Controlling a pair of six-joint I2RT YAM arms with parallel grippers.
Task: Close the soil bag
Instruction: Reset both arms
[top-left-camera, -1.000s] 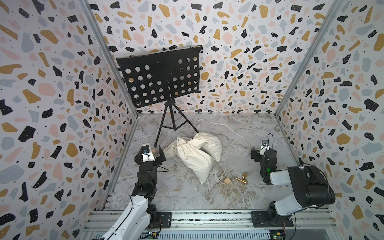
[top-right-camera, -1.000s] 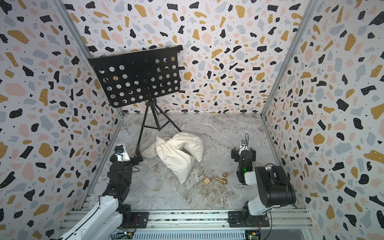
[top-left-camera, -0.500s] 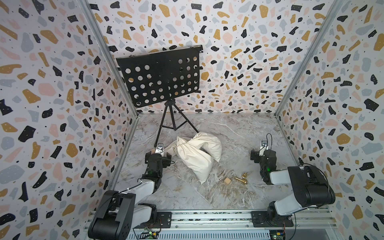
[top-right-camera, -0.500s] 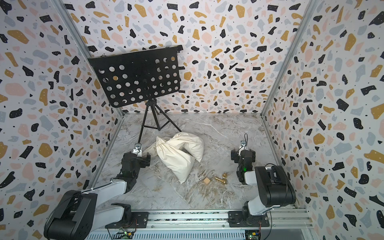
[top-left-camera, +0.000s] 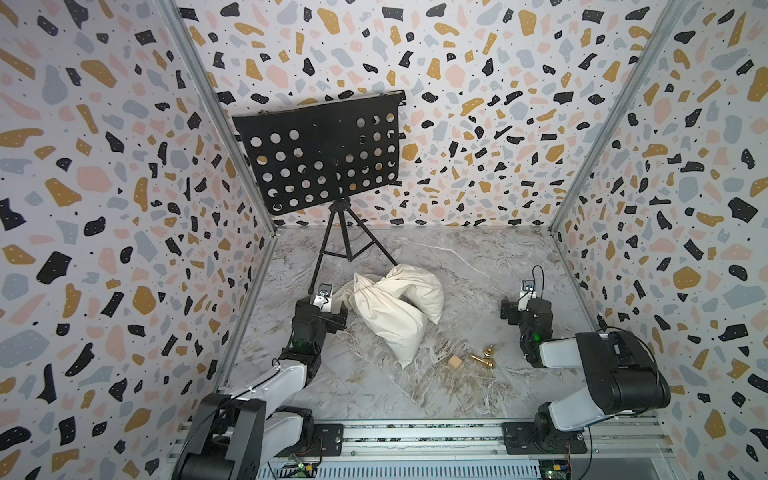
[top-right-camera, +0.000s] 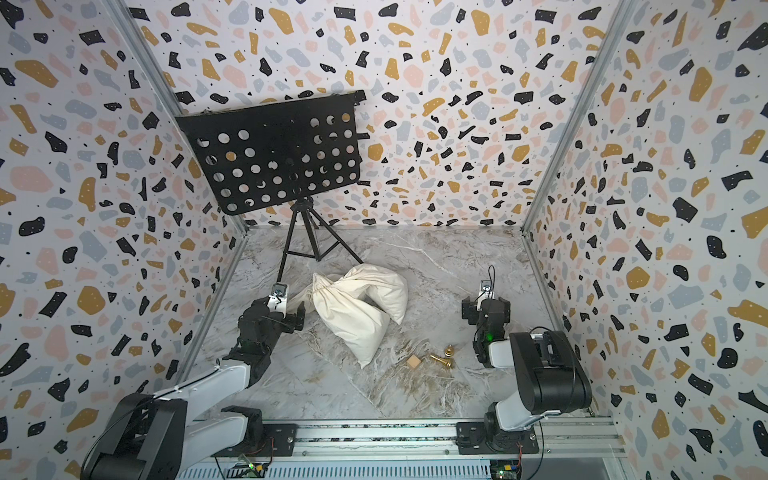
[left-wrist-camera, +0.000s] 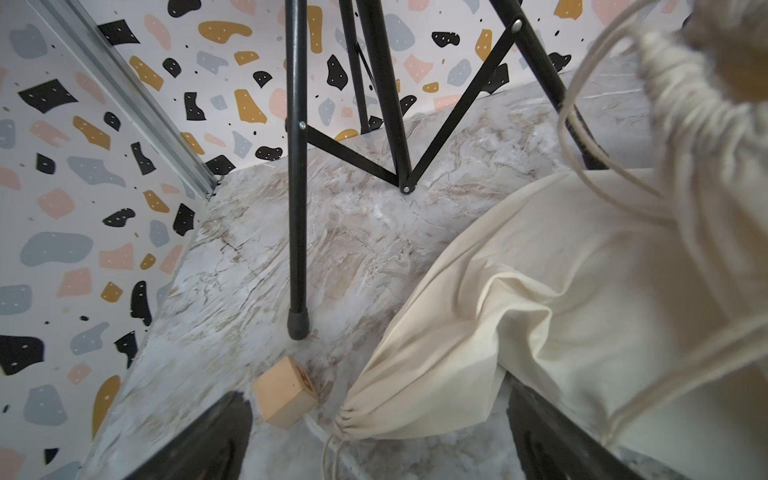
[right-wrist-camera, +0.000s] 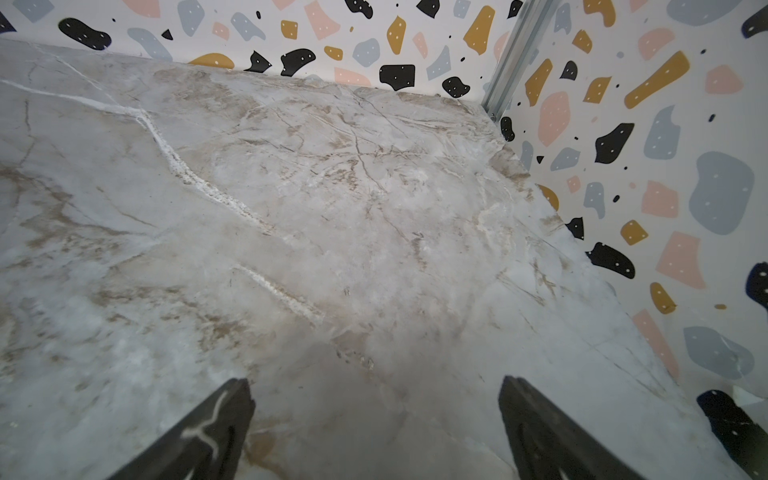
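The soil bag (top-left-camera: 399, 309) (top-right-camera: 357, 309) is a cream cloth drawstring sack lying mid-floor, twisted at its gathered neck. My left gripper (top-left-camera: 332, 309) (top-right-camera: 291, 309) sits low at the bag's left flap, open. In the left wrist view the bag cloth (left-wrist-camera: 561, 291) fills the right side, and a gathered corner with its cord (left-wrist-camera: 353, 419) lies between the spread fingers of the left gripper (left-wrist-camera: 376, 395). Looped drawstring cords (left-wrist-camera: 582, 124) hang close to the lens. My right gripper (top-left-camera: 521, 307) (top-right-camera: 482, 309) (right-wrist-camera: 374, 384) stands open over bare floor, well right of the bag.
A black perforated music stand (top-left-camera: 320, 153) on a tripod stands behind the bag; one leg (left-wrist-camera: 297, 208) ends just ahead of my left gripper. A wooden cube (left-wrist-camera: 284, 397) lies by that foot. Another cube (top-left-camera: 455, 362) and brass pieces (top-left-camera: 484, 357) lie front right. Patterned walls enclose three sides.
My left arm has folded back from its outstretched reach, and its gripper has moved a little right and down to beside the bag's left flap. The right arm and the bag have not moved.
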